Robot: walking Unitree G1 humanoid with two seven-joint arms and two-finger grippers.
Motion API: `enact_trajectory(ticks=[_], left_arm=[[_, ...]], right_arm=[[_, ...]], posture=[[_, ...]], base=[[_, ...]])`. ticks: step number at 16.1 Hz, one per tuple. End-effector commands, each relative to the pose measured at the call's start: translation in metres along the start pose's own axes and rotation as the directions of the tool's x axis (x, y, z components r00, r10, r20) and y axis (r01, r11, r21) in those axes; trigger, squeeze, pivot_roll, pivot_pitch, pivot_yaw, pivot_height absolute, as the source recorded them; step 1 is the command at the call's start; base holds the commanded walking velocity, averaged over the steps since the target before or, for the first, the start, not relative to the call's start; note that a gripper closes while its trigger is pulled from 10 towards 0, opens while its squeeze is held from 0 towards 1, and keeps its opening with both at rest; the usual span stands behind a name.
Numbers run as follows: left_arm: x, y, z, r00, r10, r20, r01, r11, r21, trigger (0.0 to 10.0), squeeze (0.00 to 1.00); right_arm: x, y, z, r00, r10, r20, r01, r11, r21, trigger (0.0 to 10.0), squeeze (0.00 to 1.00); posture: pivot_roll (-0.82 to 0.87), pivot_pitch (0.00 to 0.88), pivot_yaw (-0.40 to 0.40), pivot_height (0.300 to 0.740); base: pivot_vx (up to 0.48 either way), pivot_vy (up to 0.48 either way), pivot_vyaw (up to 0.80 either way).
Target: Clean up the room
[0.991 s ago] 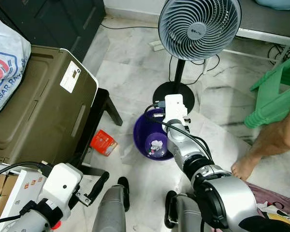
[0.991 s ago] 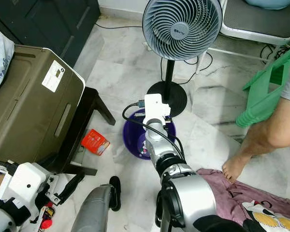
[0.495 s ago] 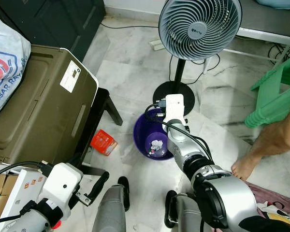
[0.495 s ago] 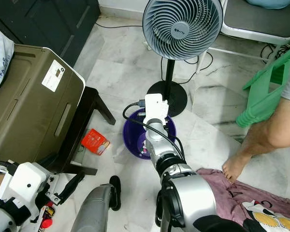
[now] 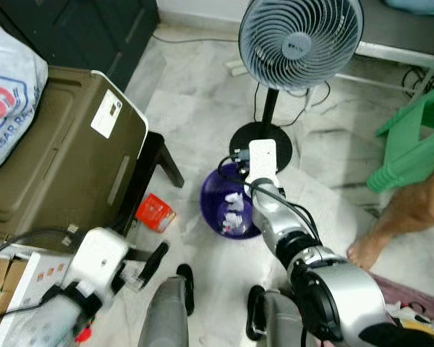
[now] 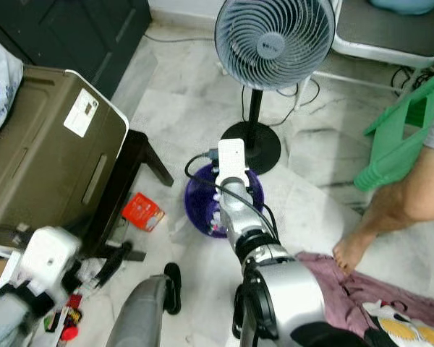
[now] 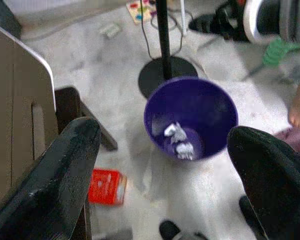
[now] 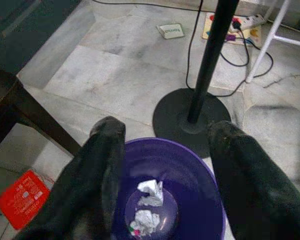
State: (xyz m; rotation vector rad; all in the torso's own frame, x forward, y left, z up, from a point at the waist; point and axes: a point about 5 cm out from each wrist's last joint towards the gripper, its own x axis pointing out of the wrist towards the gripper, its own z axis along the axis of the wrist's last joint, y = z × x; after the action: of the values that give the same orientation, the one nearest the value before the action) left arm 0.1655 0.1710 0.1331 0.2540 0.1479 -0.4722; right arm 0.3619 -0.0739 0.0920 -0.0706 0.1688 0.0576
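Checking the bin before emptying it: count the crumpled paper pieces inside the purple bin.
2. Both lie at the bottom of the purple bin: one crumpled paper nearer the fan stand, the other beside it. More may hide beneath.

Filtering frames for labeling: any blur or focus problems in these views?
Left eye view: left gripper motion-smeared, floor fairly sharp. Left wrist view: soft overall, fingers out of focus, purple bin readable. Right wrist view: sharper, crumpled paper distinct, fingers defocused.

silver arms | white wrist housings | black cables | black pincer fingers (image 8: 102, 170)
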Motion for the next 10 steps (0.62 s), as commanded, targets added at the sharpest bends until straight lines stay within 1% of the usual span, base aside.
enact_trajectory(ticks=[1,2,4,5,7,8,10], left_arm=[[0.005,-0.001,-0.008,1.0,0.008,-0.027,-0.008,1.0,-0.014,10.0,0.0],[0.012,0.0,-0.007,1.0,0.014,-0.007,-0.014,1.0,-0.017,10.0,0.0],[0.028,-0.001,-0.005,0.999,0.008,0.034,-0.007,1.0,-0.021,10.0,0.0],[0.043,0.0,-0.004,0.998,0.004,0.061,-0.003,1.0,-0.019,10.0,0.0],[0.051,0.002,-0.003,0.997,0.005,0.079,-0.004,1.0,-0.01,10.0,0.0],[0.066,0.008,0.0,0.993,0.033,0.115,-0.033,0.999,-0.004,10.0,0.0],[0.077,0.01,0.002,0.988,0.047,0.147,-0.047,0.999,-0.001,10.0,0.0]], right_arm=[[-0.006,0.003,-0.015,0.999,0.043,-0.029,-0.044,0.999,-0.004,10.0,1.0],[-0.01,0.004,-0.021,0.996,0.082,-0.026,-0.083,0.996,-0.032,10.0,1.0],[-0.017,0.001,-0.034,0.99,0.138,-0.039,-0.141,0.987,-0.081,10.0,1.0],[-0.02,-0.004,-0.039,0.984,0.171,-0.041,-0.175,0.978,-0.113,10.0,1.0],[-0.023,-0.007,-0.042,0.983,0.182,-0.035,-0.185,0.973,-0.136,10.0,1.0],[-0.033,-0.014,-0.048,0.982,0.185,-0.023,-0.186,0.97,-0.155,10.0,1.0],[-0.039,-0.024,-0.043,0.991,0.134,0.001,-0.132,0.981,-0.143,10.0,1.0]], posture=[[0.27,0.295,0.065,0.74],[0.26,0.281,0.063,0.74],[0.21,0.241,0.053,0.74],[0.17,0.197,0.049,0.74],[0.15,0.178,0.048,0.74],[0.12,0.124,0.043,0.74],[0.09,0.087,0.043,0.74]], base=[[0.0,0.0,0.0],[0.0,0.0,0.0],[0.0,0.0,0.0],[0.0,0.0,0.0],[0.0,0.0,0.0],[0.0,0.0,0.0],[0.0,0.0,0.0]])
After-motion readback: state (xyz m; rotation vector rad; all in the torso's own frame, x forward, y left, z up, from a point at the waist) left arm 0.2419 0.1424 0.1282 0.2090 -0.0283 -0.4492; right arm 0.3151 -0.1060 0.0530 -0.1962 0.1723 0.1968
